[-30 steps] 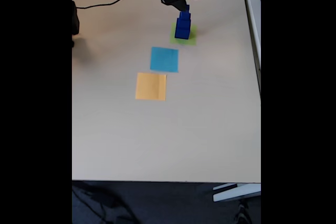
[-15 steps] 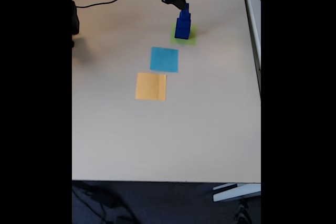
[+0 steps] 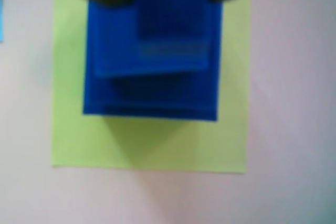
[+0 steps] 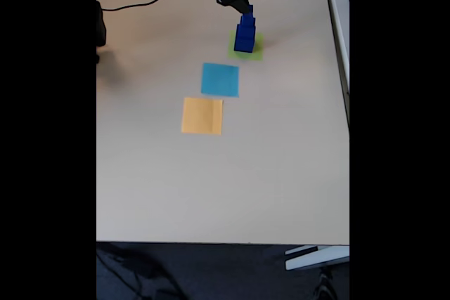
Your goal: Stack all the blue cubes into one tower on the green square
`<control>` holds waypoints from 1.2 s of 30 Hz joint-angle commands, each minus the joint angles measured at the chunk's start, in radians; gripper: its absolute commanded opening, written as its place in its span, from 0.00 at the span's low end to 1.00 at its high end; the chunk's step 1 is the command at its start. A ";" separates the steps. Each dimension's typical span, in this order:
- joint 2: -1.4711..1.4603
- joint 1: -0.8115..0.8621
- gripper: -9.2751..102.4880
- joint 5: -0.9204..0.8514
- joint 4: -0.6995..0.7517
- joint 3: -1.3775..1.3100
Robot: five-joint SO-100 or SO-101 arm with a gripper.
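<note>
Gripper [image 4: 246, 8] sits at the top of the tower [image 4: 245, 33]; it's gripping the top block. Green square [image 3: 152, 140] directly below it, tower on it.

In the fixed view a light-blue paper square [image 4: 220, 79] lies upper centre on the beige table [image 4: 267, 173], an orange square [image 4: 202, 116] just below-left; a black cable [image 4: 151, 1] crosses the top.
</note>
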 commanded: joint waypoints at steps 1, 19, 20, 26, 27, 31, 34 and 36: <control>0.015 0.018 0.08 -0.011 -0.009 -0.015; 0.014 0.025 0.08 -0.038 -0.009 0.008; 0.014 0.023 0.08 -0.038 -0.009 0.008; 0.014 0.020 0.08 -0.035 -0.009 0.012; 0.014 0.018 0.08 -0.037 -0.009 0.012; 0.014 0.017 0.08 -0.038 -0.009 0.014; 0.012 0.015 0.08 -0.038 -0.009 0.018; 0.012 0.015 0.08 -0.040 -0.009 0.018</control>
